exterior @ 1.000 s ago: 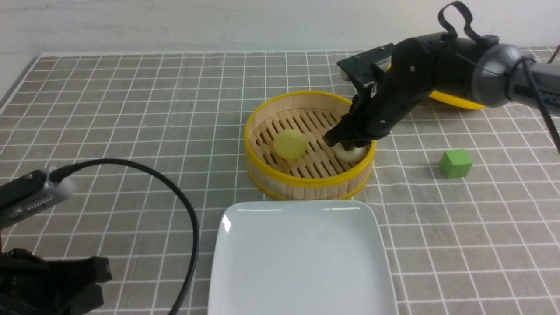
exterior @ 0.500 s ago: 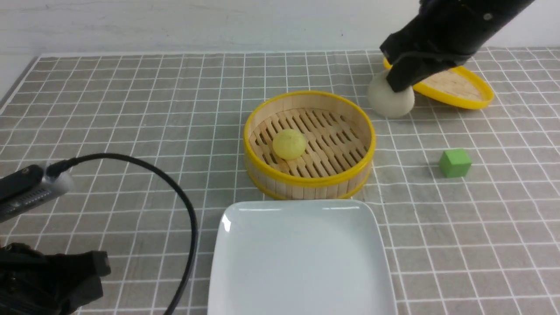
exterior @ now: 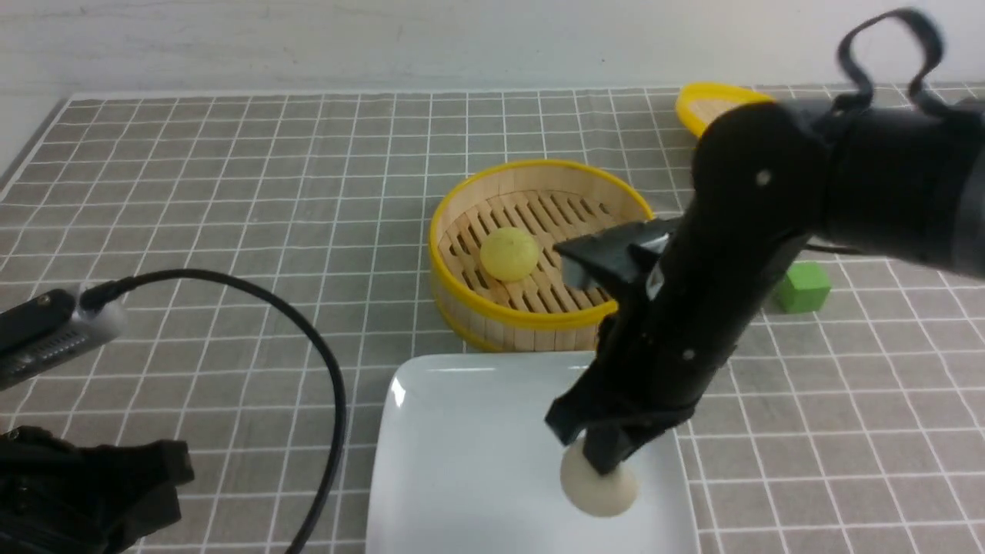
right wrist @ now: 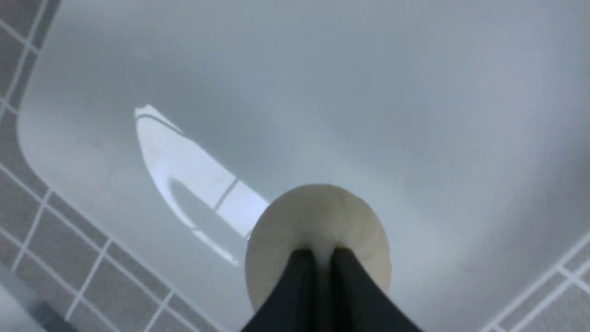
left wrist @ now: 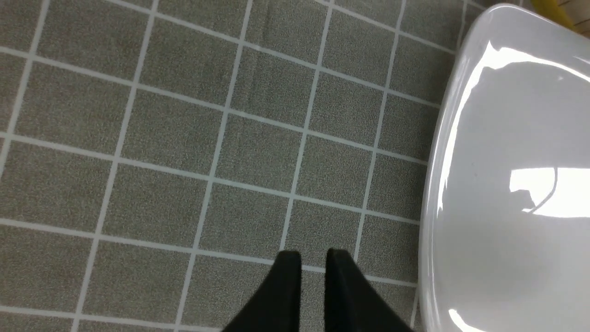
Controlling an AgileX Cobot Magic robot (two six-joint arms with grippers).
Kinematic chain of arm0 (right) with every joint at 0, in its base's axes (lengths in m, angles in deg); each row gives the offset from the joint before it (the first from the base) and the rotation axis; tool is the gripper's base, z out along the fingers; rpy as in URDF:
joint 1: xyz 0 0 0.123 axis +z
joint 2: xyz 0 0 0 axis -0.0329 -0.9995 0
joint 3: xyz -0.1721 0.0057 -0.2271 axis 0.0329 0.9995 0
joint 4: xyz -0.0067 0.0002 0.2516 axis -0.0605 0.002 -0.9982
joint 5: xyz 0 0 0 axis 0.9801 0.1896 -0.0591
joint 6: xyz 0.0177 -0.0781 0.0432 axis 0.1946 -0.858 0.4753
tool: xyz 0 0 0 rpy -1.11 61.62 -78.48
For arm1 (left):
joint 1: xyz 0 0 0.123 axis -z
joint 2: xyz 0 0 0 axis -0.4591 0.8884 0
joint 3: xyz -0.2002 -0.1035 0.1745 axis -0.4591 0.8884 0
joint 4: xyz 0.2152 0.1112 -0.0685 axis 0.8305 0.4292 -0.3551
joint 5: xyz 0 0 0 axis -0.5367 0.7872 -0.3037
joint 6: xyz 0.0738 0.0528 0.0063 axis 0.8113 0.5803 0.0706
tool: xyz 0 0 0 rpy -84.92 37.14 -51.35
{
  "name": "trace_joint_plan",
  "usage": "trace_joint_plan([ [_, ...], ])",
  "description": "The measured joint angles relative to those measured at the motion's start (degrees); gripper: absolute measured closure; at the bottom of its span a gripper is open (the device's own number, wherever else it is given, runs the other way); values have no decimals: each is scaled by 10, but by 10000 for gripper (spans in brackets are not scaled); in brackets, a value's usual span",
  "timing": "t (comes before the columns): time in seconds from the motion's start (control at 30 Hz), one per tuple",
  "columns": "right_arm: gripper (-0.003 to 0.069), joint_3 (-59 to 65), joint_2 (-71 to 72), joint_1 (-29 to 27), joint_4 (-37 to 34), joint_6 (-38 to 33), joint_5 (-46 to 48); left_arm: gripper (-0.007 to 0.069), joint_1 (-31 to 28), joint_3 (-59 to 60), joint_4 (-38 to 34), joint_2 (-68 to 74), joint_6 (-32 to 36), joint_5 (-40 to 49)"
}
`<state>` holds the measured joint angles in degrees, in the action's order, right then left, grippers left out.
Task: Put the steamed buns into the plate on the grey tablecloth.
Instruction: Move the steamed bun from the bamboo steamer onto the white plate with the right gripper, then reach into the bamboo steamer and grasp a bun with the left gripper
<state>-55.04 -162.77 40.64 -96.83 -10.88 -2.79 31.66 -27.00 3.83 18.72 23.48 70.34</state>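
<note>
My right gripper (exterior: 604, 462) is shut on the off-white beige bun (exterior: 599, 486) and holds it low over the near right part of the white square plate (exterior: 462, 431). In the right wrist view the bun (right wrist: 318, 216) is pinched between my black fingers (right wrist: 299, 276) above the glossy plate (right wrist: 368, 92). The pale yellow bun (exterior: 509, 253) lies in the round bamboo steamer (exterior: 539, 308) behind the plate. My left gripper (left wrist: 313, 258) hovers slightly open and empty over the grey tablecloth (left wrist: 184, 138), left of the plate (left wrist: 507, 184).
A green cube (exterior: 802, 287) sits on the cloth right of the steamer. The steamer's yellow-rimmed lid (exterior: 712, 104) lies at the back right, mostly hidden by my right arm. A black cable (exterior: 308, 346) loops over the cloth at the left.
My right gripper has lifted the beige bun out of the steamer, swung it up and back, then brought it forward and down over the plate. The left arm has stayed put.
</note>
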Motion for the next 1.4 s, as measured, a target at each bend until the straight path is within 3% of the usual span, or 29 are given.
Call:
trace_joint_plan([
  [0.1, 531, 1, -32, 14, 10, 8, -17, 504, 0, 0, 0, 0, -10, 17],
  [0.27, 346, 0, -60, 16, 16, 15, -20, 478, 0, -2, 0, 0, -16, 62],
  [0.37, 305, -16, -57, 12, 36, 15, 0, 466, 0, -16, 2, 0, -7, 86],
  [0.47, 341, -51, -37, 1, 63, 18, 34, 459, 0, -54, 12, 0, 8, 126],
  [0.67, 594, -94, 76, -36, 124, 43, 102, 445, 0, -141, 47, 5, 12, 169],
  [0.77, 673, -95, 148, -57, 149, 65, 123, 445, 0, -171, 61, 29, 12, 175],
  [0.97, 675, -60, 244, -80, 177, 71, 128, 444, 0, -215, 60, 124, 24, 194],
  [1.17, 674, 85, 337, -107, 213, 72, 131, 426, 6, -345, 17, 258, 59, 208],
  [1.27, 674, 146, 370, -113, 238, 72, 110, 411, 27, -401, 17, 311, 73, 217],
  [1.4, 673, 225, 412, -116, 251, 72, 50, 377, 98, -525, 25, 427, 80, 221],
])
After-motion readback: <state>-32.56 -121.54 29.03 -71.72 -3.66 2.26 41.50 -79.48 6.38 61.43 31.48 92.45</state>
